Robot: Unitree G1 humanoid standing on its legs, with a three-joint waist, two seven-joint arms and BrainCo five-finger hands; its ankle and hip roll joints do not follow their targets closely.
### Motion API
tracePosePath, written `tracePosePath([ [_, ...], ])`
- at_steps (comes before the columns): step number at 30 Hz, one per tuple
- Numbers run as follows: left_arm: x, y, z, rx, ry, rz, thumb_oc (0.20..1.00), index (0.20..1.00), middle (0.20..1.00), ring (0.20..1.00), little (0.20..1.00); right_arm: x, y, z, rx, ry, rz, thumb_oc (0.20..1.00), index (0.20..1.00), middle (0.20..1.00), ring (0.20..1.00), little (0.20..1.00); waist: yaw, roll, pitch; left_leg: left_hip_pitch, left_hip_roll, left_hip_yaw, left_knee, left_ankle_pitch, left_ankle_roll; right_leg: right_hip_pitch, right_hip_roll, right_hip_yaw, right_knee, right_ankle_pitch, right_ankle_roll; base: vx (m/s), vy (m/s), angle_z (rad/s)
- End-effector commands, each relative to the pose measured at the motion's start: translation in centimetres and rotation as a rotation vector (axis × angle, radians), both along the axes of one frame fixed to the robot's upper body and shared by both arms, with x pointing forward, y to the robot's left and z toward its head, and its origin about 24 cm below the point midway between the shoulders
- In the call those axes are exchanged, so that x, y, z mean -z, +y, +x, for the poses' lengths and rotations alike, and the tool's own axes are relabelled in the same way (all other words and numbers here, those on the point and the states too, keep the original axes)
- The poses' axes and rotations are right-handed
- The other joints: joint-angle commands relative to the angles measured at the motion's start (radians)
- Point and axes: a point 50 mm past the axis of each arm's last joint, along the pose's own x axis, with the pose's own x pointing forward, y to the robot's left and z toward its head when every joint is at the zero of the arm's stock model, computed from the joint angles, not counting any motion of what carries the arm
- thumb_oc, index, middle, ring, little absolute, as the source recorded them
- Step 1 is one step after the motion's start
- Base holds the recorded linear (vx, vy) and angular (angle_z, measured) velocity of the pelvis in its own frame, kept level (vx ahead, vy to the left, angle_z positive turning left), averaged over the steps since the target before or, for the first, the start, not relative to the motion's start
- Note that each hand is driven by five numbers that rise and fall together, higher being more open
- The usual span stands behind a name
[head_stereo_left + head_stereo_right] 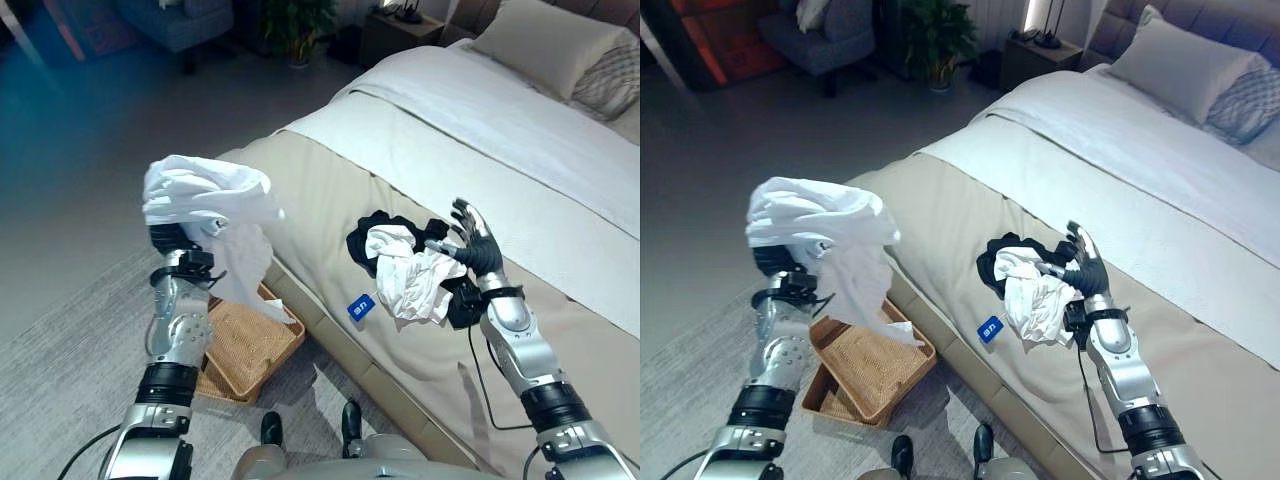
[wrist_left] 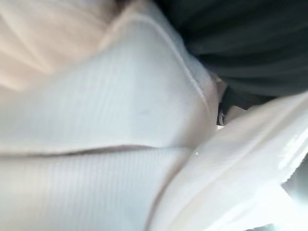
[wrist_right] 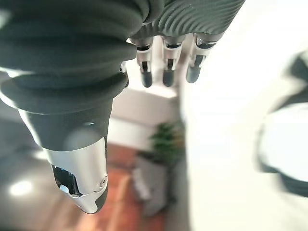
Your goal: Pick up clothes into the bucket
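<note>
A crumpled white garment [image 1: 205, 200] is held up high on my left hand [image 1: 176, 240]; it drapes over the hand and one end hangs down above a woven wicker basket [image 1: 250, 345] on the floor beside the bed. The left wrist view shows the same white cloth [image 2: 120, 120] pressed close to the camera. On the bed lies a pile of white cloth [image 1: 410, 275] mixed with black clothes [image 1: 385, 228]. My right hand [image 1: 478, 248] hovers just right of that pile, open with straight fingers [image 3: 166, 72], holding nothing.
The beige bed [image 1: 330, 190] with a white cover and pillows [image 1: 555, 45] runs across the right. A small blue tag [image 1: 361, 306] lies at the bed's edge. A grey rug lies under the basket. A plant [image 1: 298, 25] and a chair [image 1: 180, 25] stand far back.
</note>
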Motion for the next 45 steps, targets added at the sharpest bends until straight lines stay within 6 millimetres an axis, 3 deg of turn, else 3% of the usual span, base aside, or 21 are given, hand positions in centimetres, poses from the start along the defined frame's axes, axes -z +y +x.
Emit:
tracePosePath([
  [1,-7.9,0.6,0.6,-0.152,-0.263,0.237,0.2,0.2,0.2,0.2,0.2,-1.6,-0.5,0.6,0.058,-0.101,0.024,1.0,1.0,1.0,1.0,1.0,0.008,-0.016,0.014,-0.055,-0.055,-0.053,0.114,-0.091,0.025,-0.014,-0.09,-0.071,0.098,-0.039,0.078,-0.04,0.028,0.09],
  [7,-9.3,2.9,1.2,-0.325,-0.196,0.462,0.2,0.2,0.2,0.2,0.2,2.9,-0.4,-0.4,0.078,0.071,-0.008,1.0,1.0,1.0,1.0,1.0,0.006,-0.009,0.063,-0.119,-0.065,-0.061,0.154,-0.091,0.025,-0.065,-0.096,-0.067,0.114,-0.031,0.08,-0.04,0.035,0.1],
  [8,-9.8,3.9,1.4,-0.424,-0.134,0.621,0.2,0.2,0.2,0.2,0.2,4.4,-0.1,-0.8,0.059,0.138,-0.051,1.0,1.0,1.0,1.0,1.0,0.001,-0.008,0.085,-0.143,-0.063,-0.057,0.174,-0.093,0.024,-0.085,-0.098,-0.061,0.121,-0.027,0.082,-0.04,0.036,0.0],
  [10,-9.9,3.9,1.5,-0.428,-0.136,0.625,0.2,0.2,0.2,0.2,0.2,4.4,0.0,-0.7,0.059,0.135,-0.049,1.0,1.0,1.0,1.0,1.0,0.003,-0.011,0.084,-0.149,-0.063,-0.056,0.18,-0.096,0.024,-0.09,-0.098,-0.06,0.123,-0.028,0.082,-0.03,0.021,-0.02],
  [14,-10.6,4.8,2.0,-0.489,-0.088,0.747,0.2,0.2,0.2,0.2,0.2,8.1,0.2,-2.2,0.023,0.306,-0.15,1.0,1.0,1.0,1.0,1.0,-0.001,-0.026,0.159,-0.258,-0.054,-0.065,0.298,-0.122,0.023,-0.16,-0.102,-0.037,0.163,-0.028,0.078,-0.06,0.007,-0.02],
  [21,-12.2,5.5,3.2,-0.542,-0.038,0.866,0.2,0.2,0.2,0.2,0.2,10.5,0.9,-3.6,-0.121,0.438,-0.363,1.0,1.0,1.0,1.0,1.0,-0.021,-0.053,0.23,-0.391,-0.042,-0.084,0.383,-0.134,0.024,-0.263,-0.1,-0.03,0.204,-0.031,0.076,-0.07,0.001,0.02],
  [23,-12.2,5.5,3.2,-0.543,-0.039,0.866,0.2,0.2,0.2,0.2,0.2,10.5,0.9,-3.6,-0.121,0.437,-0.362,1.0,1.0,1.0,1.0,1.0,-0.022,-0.053,0.228,-0.397,-0.042,-0.084,0.387,-0.135,0.024,-0.267,-0.1,-0.031,0.206,-0.032,0.076,-0.05,0.007,0.07],
  [28,-12.9,5.3,4.2,-0.505,-0.034,0.814,0.2,0.2,0.2,0.2,0.2,10.5,1.0,-3.6,-0.181,0.439,-0.476,1.0,1.0,1.0,1.0,1.0,-0.042,-0.069,0.293,-0.51,-0.033,-0.083,0.485,-0.164,0.028,-0.37,-0.091,-0.018,0.266,-0.042,0.07,-0.06,0.019,-0.03],
  [33,-13.4,4.7,4.8,-0.49,-0.046,0.778,0.2,0.2,0.2,0.2,0.2,9.9,1.0,-3.0,-0.155,0.401,-0.466,1.0,1.0,1.0,1.0,1.0,-0.058,-0.081,0.307,-0.576,-0.029,-0.082,0.517,-0.169,0.027,-0.433,-0.086,-0.013,0.28,-0.039,0.07,-0.05,0.003,0.0],
  [45,-13.5,5.4,6.0,-0.554,0.044,0.753,0.2,0.2,0.2,0.2,0.2,6.5,1.5,-0.9,-0.086,0.204,-0.406,1.0,1.0,1.0,1.0,1.0,-0.113,-0.12,0.307,-0.799,-0.013,-0.076,0.605,-0.183,0.027,-0.646,-0.065,-0.009,0.313,-0.02,0.071,-0.03,-0.004,-0.03],
])
